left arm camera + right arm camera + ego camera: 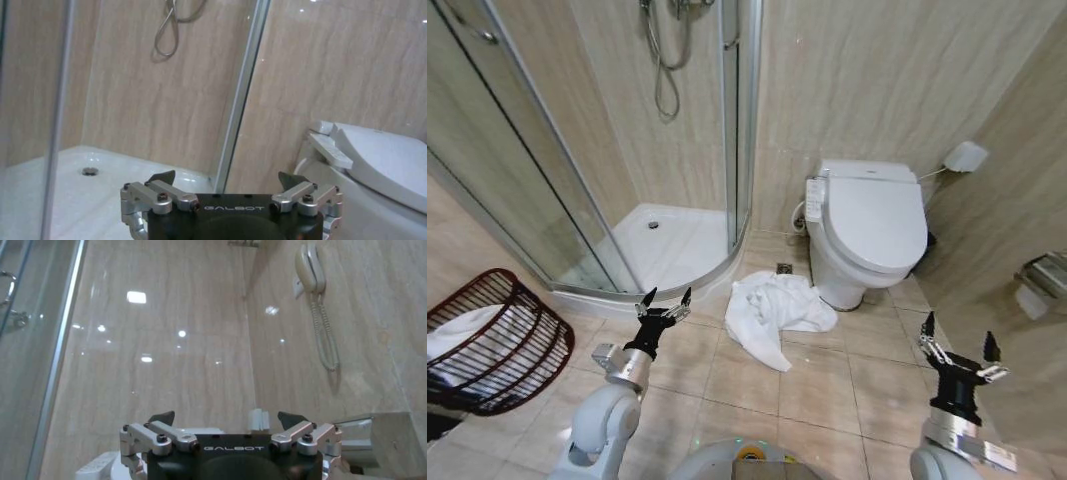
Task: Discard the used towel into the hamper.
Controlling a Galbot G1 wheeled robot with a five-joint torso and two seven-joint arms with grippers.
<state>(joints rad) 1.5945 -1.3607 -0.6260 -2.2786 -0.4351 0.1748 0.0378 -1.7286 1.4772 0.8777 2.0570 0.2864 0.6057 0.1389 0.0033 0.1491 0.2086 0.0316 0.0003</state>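
**A:** Towel [775, 312], item one: white, crumpled, lying in a heap on the tiled floor [757, 385], just beside the base of the toilet [867, 232] and near the shower tray's curved edge [672, 245]. Status?

**B:** Not yet picked up. Nothing touches it.

**A:** Hamper [495, 340], item two?

**B:** Dark red-brown wire basket, open lattice, on the floor at the robot's far left, well apart from the towel. It leans over, mouth toward the robot, with some white cloth already inside. I cannot tell what that cloth is.

**A:** Left hand [663, 305]?

**B:** Raised above the floor between hamper and towel, nearer the towel, fingers spread wide, holding nothing. Its wrist view looks at the shower glass [243, 95] and the toilet's side, jaws apart there too.

**A:** Right hand [957, 345]?

**B:** At the robot's right, short of the toilet's front and well apart from the towel. Fingers parted, empty. Its wrist view faces the wall and a wall phone [312, 270].

**A:** Progress entry?

**B:** By my judgement, the start. Done: the robot faces the towel with both hands ready. Left: reach down, grip the towel, carry it left, release it into the hamper.
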